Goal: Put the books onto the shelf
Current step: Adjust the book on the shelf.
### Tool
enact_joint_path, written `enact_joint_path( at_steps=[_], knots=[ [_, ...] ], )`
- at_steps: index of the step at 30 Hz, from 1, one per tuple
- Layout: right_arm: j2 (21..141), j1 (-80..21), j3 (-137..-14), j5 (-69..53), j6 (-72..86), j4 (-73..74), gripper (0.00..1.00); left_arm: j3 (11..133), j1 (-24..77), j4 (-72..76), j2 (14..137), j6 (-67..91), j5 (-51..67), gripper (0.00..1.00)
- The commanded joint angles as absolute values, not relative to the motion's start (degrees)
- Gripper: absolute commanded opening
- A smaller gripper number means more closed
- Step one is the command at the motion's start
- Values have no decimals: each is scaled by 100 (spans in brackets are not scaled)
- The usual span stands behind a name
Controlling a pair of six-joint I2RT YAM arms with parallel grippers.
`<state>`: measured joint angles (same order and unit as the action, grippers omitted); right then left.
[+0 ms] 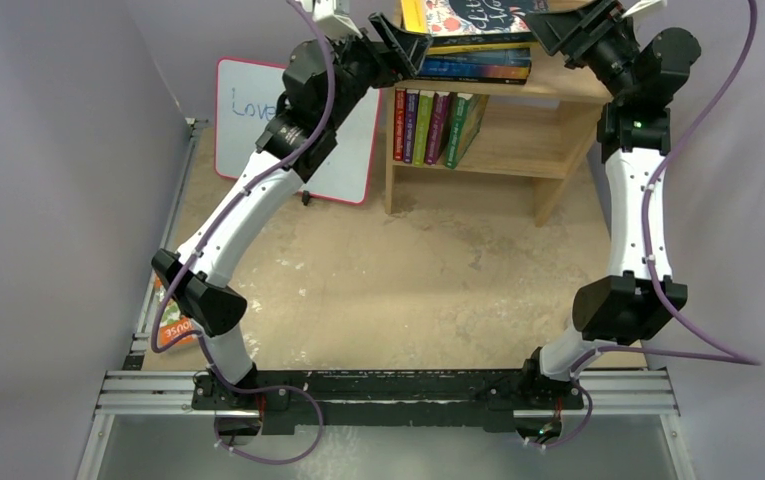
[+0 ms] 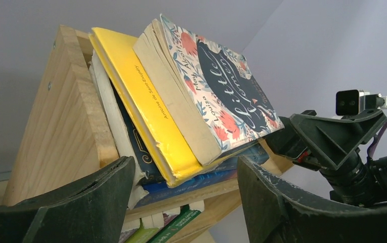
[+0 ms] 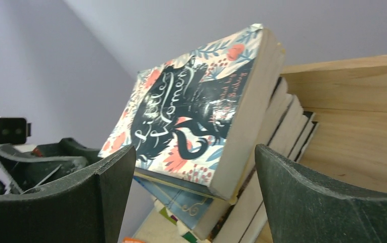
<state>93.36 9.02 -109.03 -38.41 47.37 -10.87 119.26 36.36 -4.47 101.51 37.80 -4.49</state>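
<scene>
Nearest the camera in the overhead view, both arms rose from their bases at the table's near edge and reached forward and inward to the top of the shelf. The left gripper stood at the left end of the stack of books on the top tier, the right gripper at the right end. Both had their jaws spread apart and held nothing.

The left wrist view showed what the overhead cut off: the stack just beyond the open fingers, with the floral "Little Women" on top, a yellow book under it and dark blue ones below, leaning against the wooden side panel. The right wrist view showed the same floral cover from the other side, beyond its fingers.

Farther down, a row of upright books stood on the lower tier. Left of the shelf leaned a pink-edged whiteboard.
</scene>
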Motion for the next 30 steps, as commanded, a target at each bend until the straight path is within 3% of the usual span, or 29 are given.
enact_joint_path(
  at_steps=[1,22,30],
  knots=[
    [9081,913,-10784,-4403,5278,-1939,88,12337,3544,-155,10154,3896,-163,73],
    [8317,913,-9876,-4711,6018,-2528,88,12885,3239,-255,10723,4174,343,71],
    [8252,914,-9906,-4656,5686,-2119,87,12884,3197,-208,10733,4166,435,70]
  ],
)
